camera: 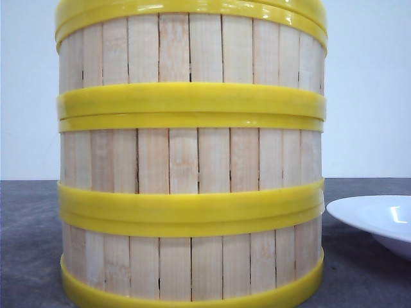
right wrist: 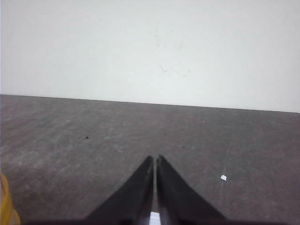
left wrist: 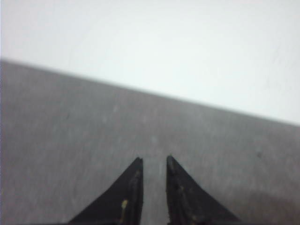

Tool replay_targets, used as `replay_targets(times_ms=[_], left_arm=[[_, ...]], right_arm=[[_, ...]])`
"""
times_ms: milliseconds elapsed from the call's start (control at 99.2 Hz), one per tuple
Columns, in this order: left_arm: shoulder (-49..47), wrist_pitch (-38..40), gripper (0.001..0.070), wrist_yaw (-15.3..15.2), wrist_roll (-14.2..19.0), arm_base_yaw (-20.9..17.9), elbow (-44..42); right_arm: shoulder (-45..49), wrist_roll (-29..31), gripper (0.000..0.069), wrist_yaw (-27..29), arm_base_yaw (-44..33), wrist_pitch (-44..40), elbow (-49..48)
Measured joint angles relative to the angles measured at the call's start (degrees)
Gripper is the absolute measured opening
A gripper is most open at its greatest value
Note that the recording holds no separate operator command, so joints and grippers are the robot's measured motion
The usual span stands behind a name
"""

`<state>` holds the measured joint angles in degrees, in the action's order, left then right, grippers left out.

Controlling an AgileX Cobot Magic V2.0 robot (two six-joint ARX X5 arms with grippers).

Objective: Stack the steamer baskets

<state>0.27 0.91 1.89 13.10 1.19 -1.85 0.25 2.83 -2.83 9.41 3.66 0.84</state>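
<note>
Three steamer baskets stand stacked in one column close to the front camera: the bottom basket (camera: 192, 263), the middle basket (camera: 192, 160) and the top basket (camera: 192, 48). Their pale slat walls and yellow rims line up straight. Neither gripper shows in the front view. My left gripper (left wrist: 154, 161) hangs over bare grey table, its jaws a narrow gap apart with nothing between them. My right gripper (right wrist: 155, 158) is shut over bare table, holding nothing. A yellow sliver (right wrist: 4, 201) shows at the edge of the right wrist view; I cannot tell what it belongs to.
A white plate (camera: 379, 221) lies on the grey table (camera: 29, 244) to the right of the stack. A small white speck (right wrist: 223, 177) lies on the table near the right gripper. A pale wall backs the table.
</note>
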Motion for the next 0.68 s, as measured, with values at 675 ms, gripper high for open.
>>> replay_targets(times_ms=[675], left_arm=[[0.0,2.34,0.0073,0.0,0.0,0.0,0.0]], right_arm=[[0.0,0.0,0.0009,0.0,0.0,0.0,0.0]])
